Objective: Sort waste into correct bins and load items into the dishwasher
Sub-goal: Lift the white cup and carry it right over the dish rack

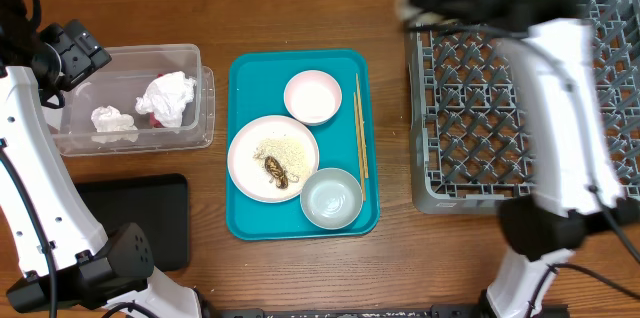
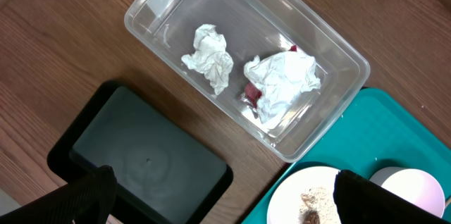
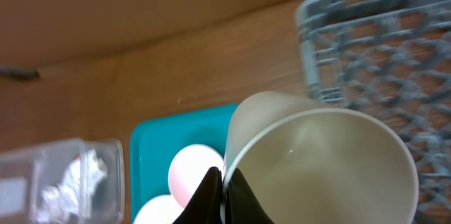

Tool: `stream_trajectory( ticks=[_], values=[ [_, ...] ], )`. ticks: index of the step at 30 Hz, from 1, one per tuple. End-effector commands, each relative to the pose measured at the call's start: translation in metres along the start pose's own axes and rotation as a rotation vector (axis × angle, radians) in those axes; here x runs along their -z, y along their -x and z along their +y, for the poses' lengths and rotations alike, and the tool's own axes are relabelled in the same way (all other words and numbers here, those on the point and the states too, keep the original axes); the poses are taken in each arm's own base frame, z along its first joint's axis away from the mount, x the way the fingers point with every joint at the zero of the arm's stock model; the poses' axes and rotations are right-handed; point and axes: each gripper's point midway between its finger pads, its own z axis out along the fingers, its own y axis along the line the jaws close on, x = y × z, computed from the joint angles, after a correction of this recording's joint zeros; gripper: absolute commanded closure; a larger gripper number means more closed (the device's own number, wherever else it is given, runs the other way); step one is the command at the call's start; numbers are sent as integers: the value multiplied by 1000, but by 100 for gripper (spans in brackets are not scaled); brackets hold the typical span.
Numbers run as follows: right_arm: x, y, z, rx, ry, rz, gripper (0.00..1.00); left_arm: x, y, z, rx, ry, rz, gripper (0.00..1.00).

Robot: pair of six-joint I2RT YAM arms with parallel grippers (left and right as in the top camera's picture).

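My right gripper is shut on the rim of the small white cup and holds it above the far-left corner of the grey dish rack. My left gripper is open and empty, high above the clear tub. The tub holds two white tissues and the red wrapper. The black tray lies in front of it. The plate carries rice and a brown scrap. The pink bowl, the whitish bowl and the chopsticks lie beside it.
The dishes sit on a teal serving tray in the middle of the wooden table. The right arm stretches over the rack and covers much of it. A cardboard wall runs along the far table edge.
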Motion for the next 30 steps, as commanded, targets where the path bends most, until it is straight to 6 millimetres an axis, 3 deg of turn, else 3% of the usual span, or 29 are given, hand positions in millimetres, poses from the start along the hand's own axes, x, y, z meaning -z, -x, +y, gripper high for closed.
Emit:
stream_trajectory(
  ticks=[1,7,8,11,14,19,22,26,30],
  values=[
    [28,16,-16,-23,206,42,96,1,1,2,9,10,-8,0],
    [46,34,-82,-137,369,76,96,1,1,2,9,10,-8,0],
    [48,32,-100,-141,377,83,96,1,1,2,9,10,-8,0],
    [47,26,-129,-140,347,99,96,1,1,2,9,10,-8,0],
    [35,15,-161,-181,317,131,96,1,1,2,9,10,-8,0],
    [-3,-1,-188,-214,310,172,96,1,1,2,9,10,-8,0],
    [-27,-10,-194,-227,359,182,96,1,1,2,9,10,-8,0],
    [-46,-13,-198,-221,455,147,96,1,1,2,9,10,-8,0],
    [-52,-8,-195,-191,572,90,96,1,1,2,9,10,-8,0]
  ],
)
